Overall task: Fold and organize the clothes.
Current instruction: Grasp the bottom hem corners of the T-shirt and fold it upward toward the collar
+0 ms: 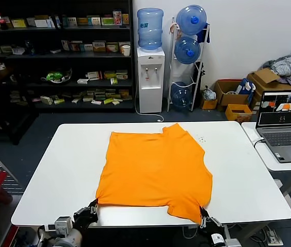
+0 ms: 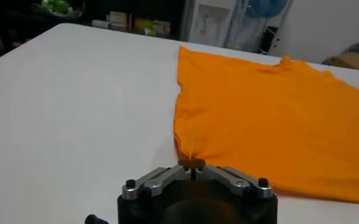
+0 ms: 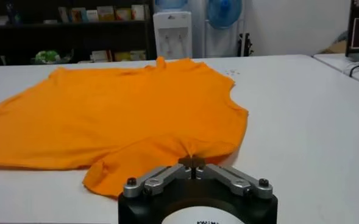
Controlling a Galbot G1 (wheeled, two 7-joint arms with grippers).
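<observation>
White table — open laptop beside.

Each gripper, left gripper and right gripper, has a black rounded housing with two silver-grey metal linkage bars, black screws at their outer ends, and small dark pads.

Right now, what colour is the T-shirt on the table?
Plain bright orange; no lettering is visible on the T-shirt. It shows best in the head view.
</observation>
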